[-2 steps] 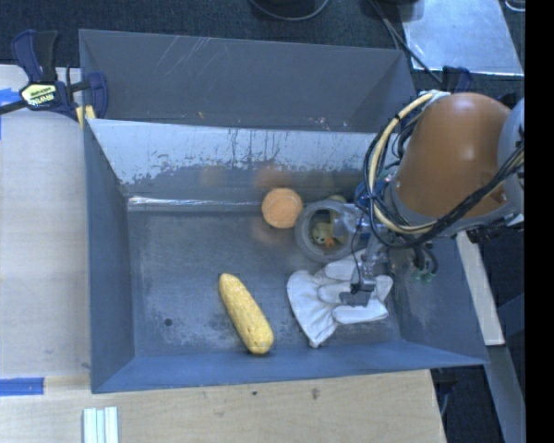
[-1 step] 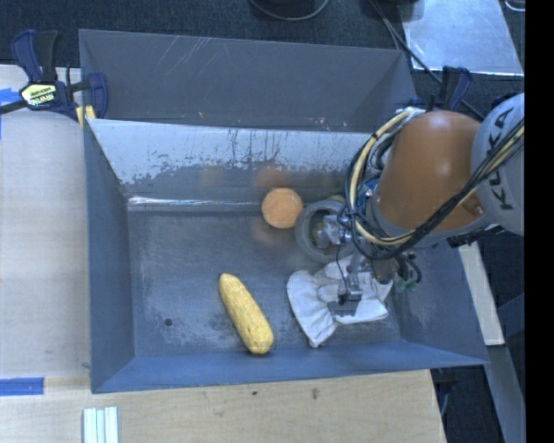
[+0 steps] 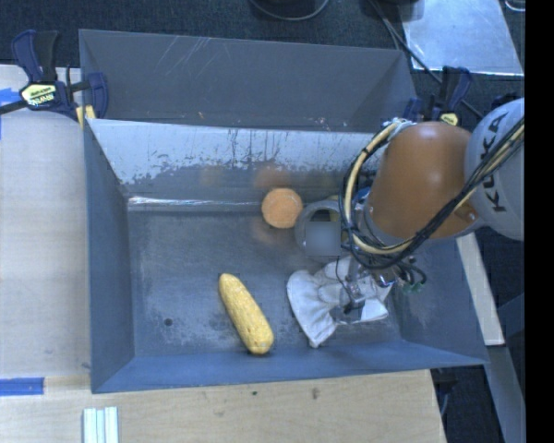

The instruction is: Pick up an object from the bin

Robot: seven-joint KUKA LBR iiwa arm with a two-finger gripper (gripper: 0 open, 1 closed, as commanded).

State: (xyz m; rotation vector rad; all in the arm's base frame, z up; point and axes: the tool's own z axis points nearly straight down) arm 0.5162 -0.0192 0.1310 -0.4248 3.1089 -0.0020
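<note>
Grey metal bin (image 3: 111, 247), few loose things. Yellow corn cob (image 3: 246, 314) front centre. Orange ball (image 3: 282, 208) near back wall, grey round thing (image 3: 320, 235) just beside. White crumpled cloth (image 3: 307, 310) front right, tool (image 3: 353, 301) low on it; spread or pinching, cannot tell. Step: likely grasp. Next move calls for firm pinch on cloth, then straight lift.

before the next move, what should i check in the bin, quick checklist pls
1. End effector sits over the white crumpled cloth at the bin's front right: ok.
2. Cloth actually gripped: cannot tell.
3. Yellow corn cob lies apart from the cloth, to its left: ok.
4. Orange ball rests near the back wall, away from the end effector: ok.
5. Grey round thing has room from the arm: not ok, it lies close beside it and might get bumped.
</note>
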